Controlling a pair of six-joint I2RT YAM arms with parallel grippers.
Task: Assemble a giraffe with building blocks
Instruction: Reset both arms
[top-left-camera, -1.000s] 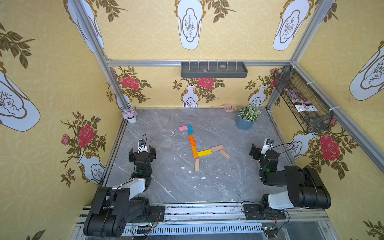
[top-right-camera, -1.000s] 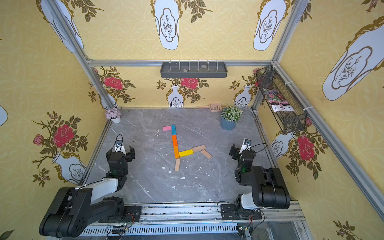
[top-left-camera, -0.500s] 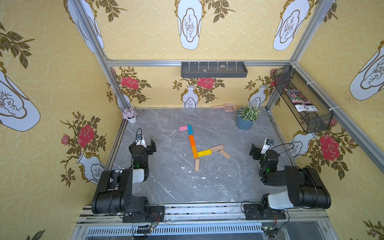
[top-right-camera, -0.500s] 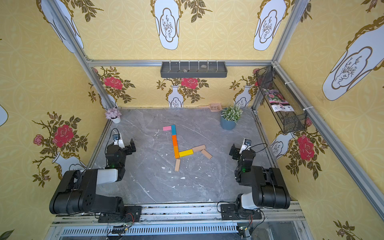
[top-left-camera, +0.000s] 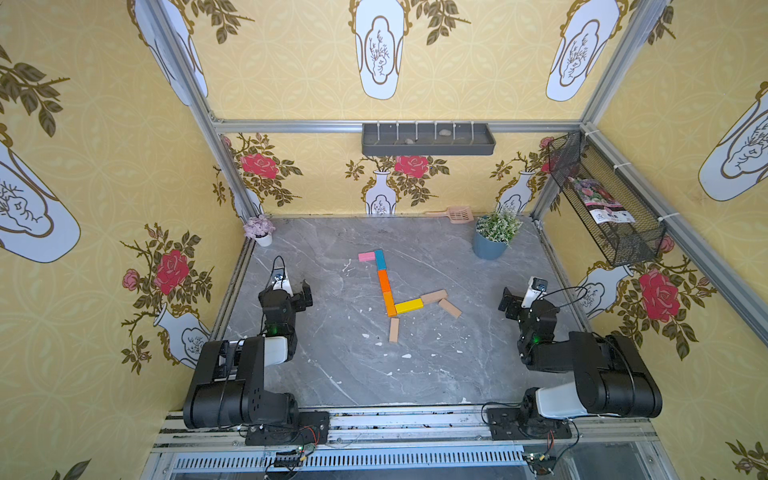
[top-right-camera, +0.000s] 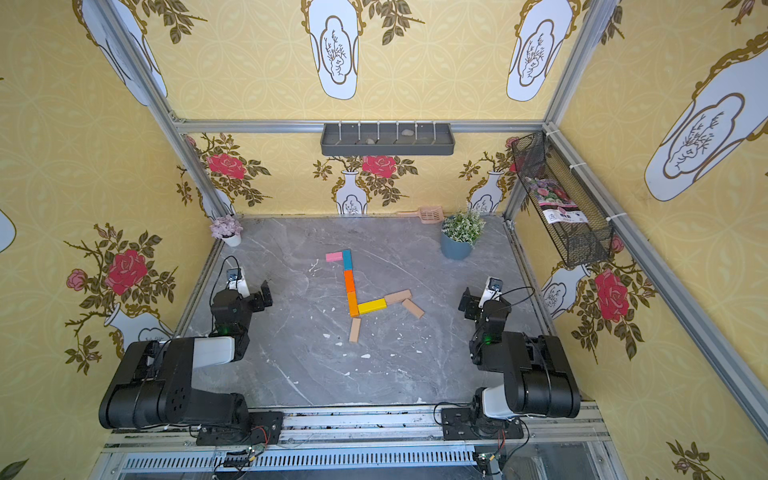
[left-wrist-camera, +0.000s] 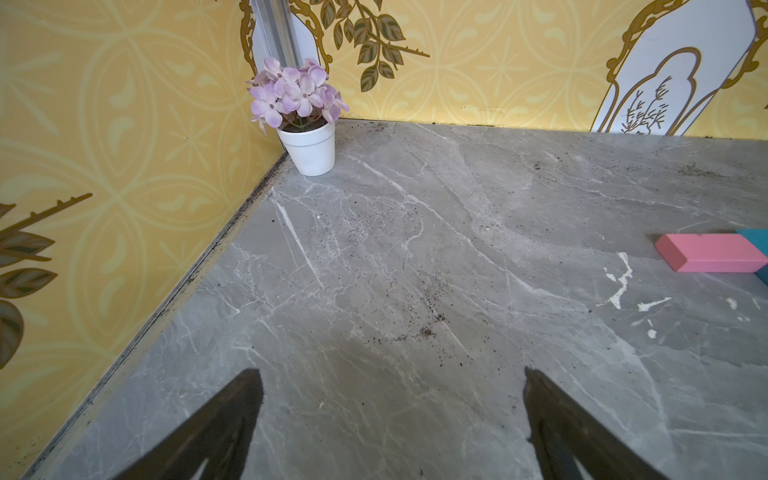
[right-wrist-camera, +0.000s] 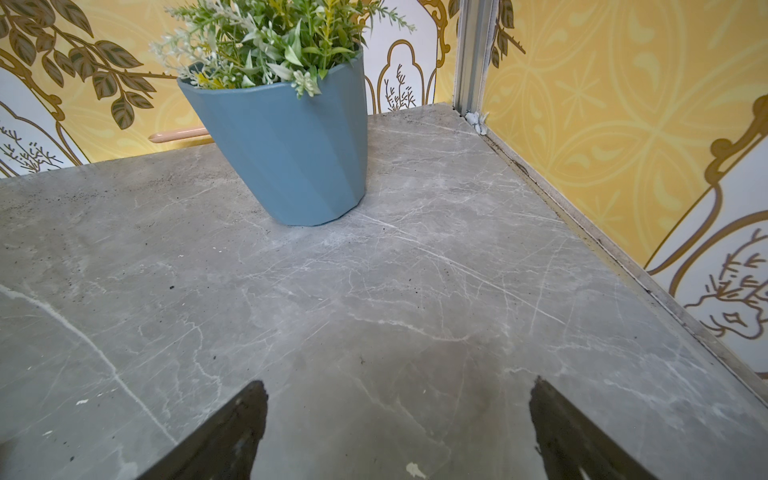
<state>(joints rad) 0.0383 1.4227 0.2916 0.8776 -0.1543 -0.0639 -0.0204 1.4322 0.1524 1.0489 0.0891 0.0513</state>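
— Blocks: where are they found?
— The giraffe (top-left-camera: 390, 291) is laid flat in the middle of the grey marble tabletop (top-left-camera: 340, 374). At the far end the pink block (top-left-camera: 366, 256) is set against the blue block (top-left-camera: 380, 259). Two orange blocks (top-left-camera: 384, 281) are lined up in front of it. The yellow block (top-left-camera: 409, 306) is butted against the nearer one and pointed to the right.
— And the tan blocks (top-left-camera: 433, 296)?
— One is continued from the yellow block's end, a second is angled just beside that, and a third is placed just in front of the nearer orange block.
— How are the grippers seen?
— The left gripper (left-wrist-camera: 388, 376) is found near the table's left edge, its jaws spread wide with nothing between them, and the white pot (left-wrist-camera: 311, 149) of lilac flowers is faced. The right gripper (right-wrist-camera: 399, 384) is found near the right edge, likewise spread wide and empty, with the blue pot (right-wrist-camera: 286, 158) ahead. In both top views each is seen well apart from the giraffe.
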